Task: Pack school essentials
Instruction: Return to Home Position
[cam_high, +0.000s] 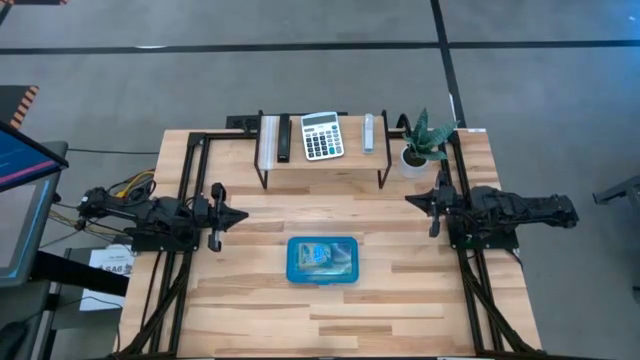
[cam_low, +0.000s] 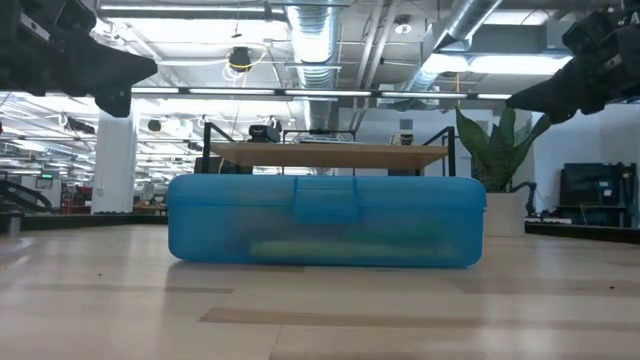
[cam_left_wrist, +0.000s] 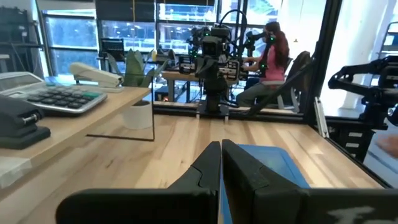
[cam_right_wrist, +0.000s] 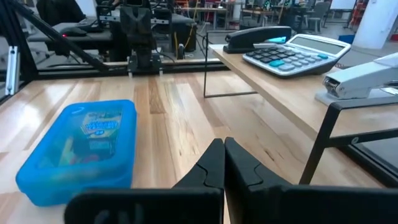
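A: How do the pincers stand?

B: The left gripper (cam_left_wrist: 221, 157) has its two fingers pressed together with nothing between them. The right gripper (cam_right_wrist: 224, 155) is the same: tips meeting, empty.

A: And the arms?

B: Each is folded low at its own side of the table (cam_high: 400, 310), pointing inward across the light wood. They are well apart from each other and from the case.

A: Where are the school things?

B: Inside the blue case (cam_high: 322, 260), which lies lid-down-shut on the table between the two arms, on the side away from the shelf. A crayon pack (cam_right_wrist: 99, 127) shows through the lid; the rest is only a blur of colour.

A: What's around it?

B: Behind it a raised shelf (cam_high: 352, 158) carries a calculator (cam_high: 322, 136), a black stapler (cam_high: 284, 138) and a pale stapler (cam_high: 368, 132). A potted plant (cam_high: 425, 140) stands just beside its right end. Beyond the table is an open workshop with ceiling ducts (cam_low: 318, 40) and other robot stations, and a person (cam_left_wrist: 272, 53) sits at one.
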